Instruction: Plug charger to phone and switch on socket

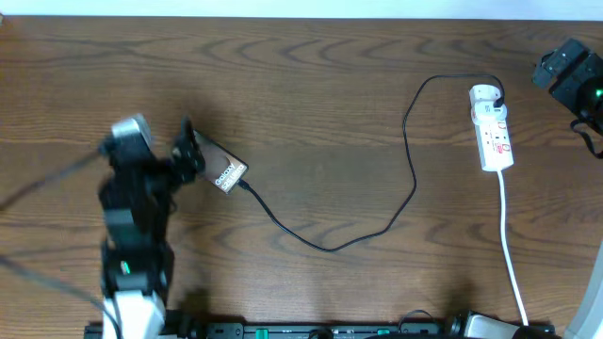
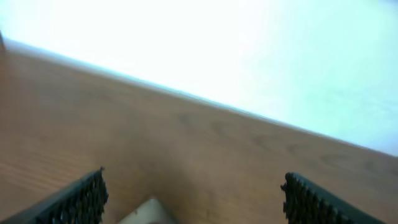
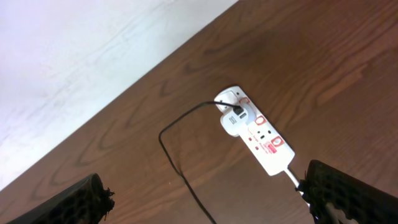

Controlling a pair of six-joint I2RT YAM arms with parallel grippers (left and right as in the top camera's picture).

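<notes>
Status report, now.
Left gripper open at phone; right gripper open, clear of socket. Charger tip at phone, other end in socket. No obstruction seen.

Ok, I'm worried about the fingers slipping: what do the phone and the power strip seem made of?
The phone looks dark brown and glossy, perhaps plastic or glass; it is too small to settle. The power strip looks like smooth white moulded plastic with a slight sheen.

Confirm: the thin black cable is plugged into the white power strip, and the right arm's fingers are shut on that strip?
No. The right fingers are open, clear of the white power strip, per the right wrist view; the thin black cable is plugged into it.
</notes>
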